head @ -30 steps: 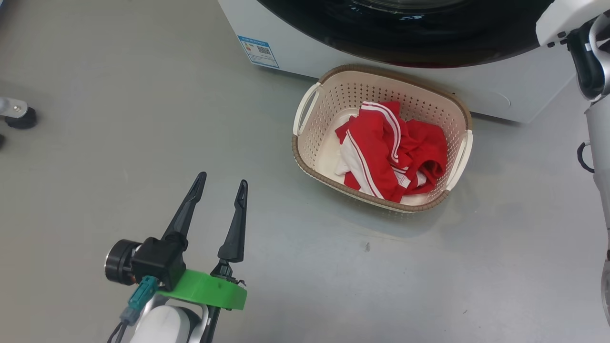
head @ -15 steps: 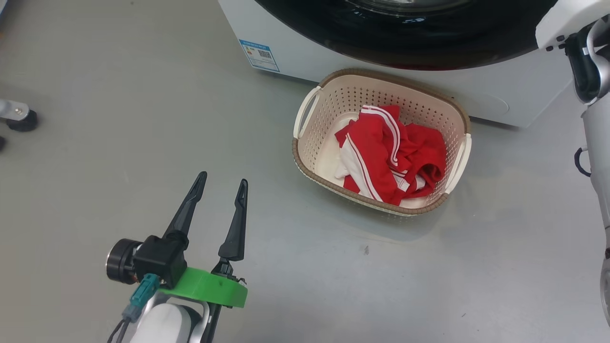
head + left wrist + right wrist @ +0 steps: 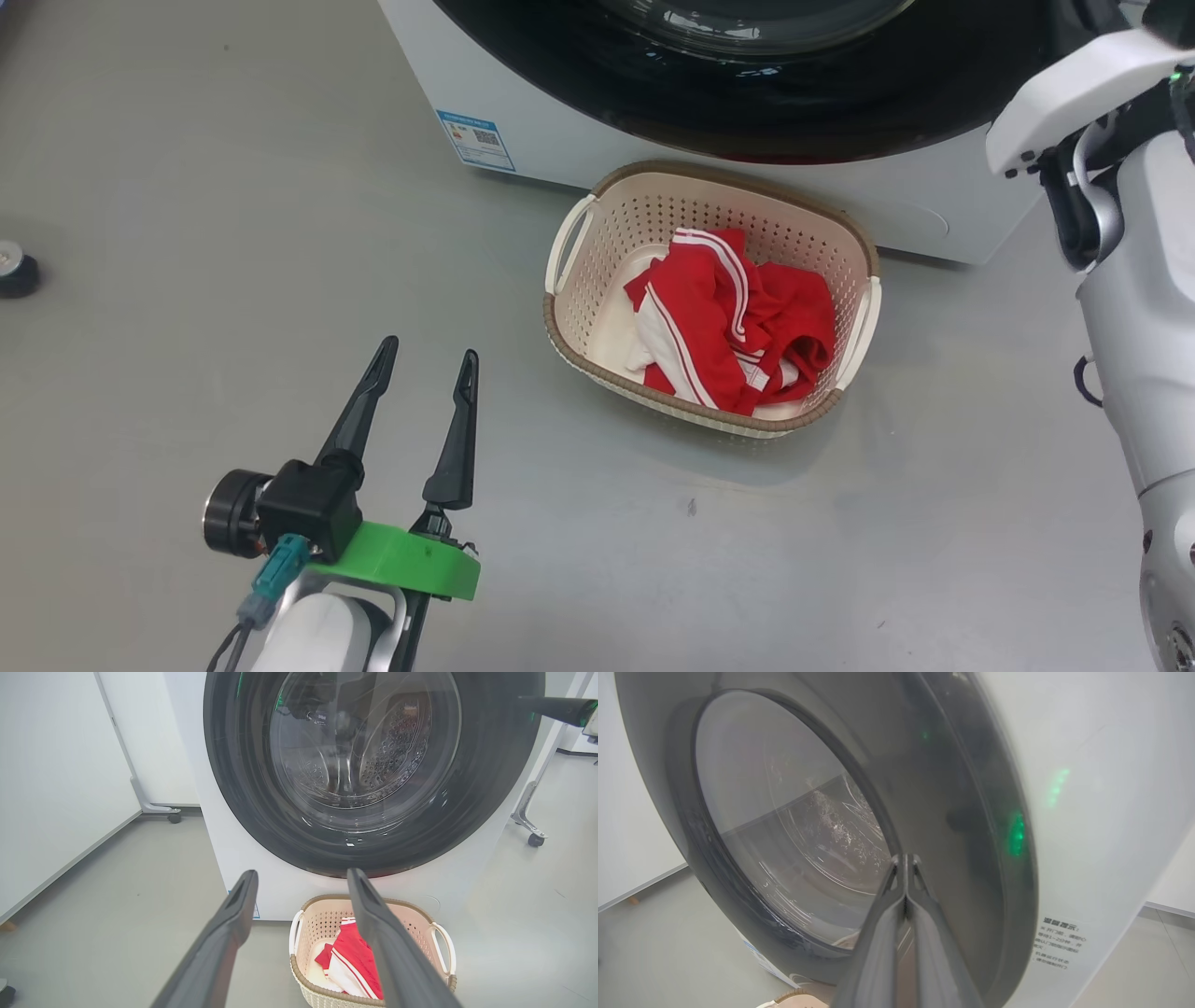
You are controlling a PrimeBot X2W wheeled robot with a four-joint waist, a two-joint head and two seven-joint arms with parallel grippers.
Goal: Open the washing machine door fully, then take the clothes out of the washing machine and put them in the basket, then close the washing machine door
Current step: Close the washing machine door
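Left jaws spread wide and empty, high over the grey floor [image 3: 233, 187] at near left, placed as a second ago. Right jaws pressed together, aimed at the black rim of the washing machine door [image 3: 355, 756], far right. Red clothes [image 3: 724, 317] heaped in the basket [image 3: 597, 280], just before the washing machine [image 3: 523, 103]. Sole change: head camera swung, baring more door. Door seemingly shut, task likely near done.

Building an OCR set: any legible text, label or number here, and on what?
Blue-bordered sticker low on the big white front-loading washing machine: QR code and print, too small to read.
Black Chinese print on its white casing, right wrist view: blurred, unreadable.
No text can be quoted.
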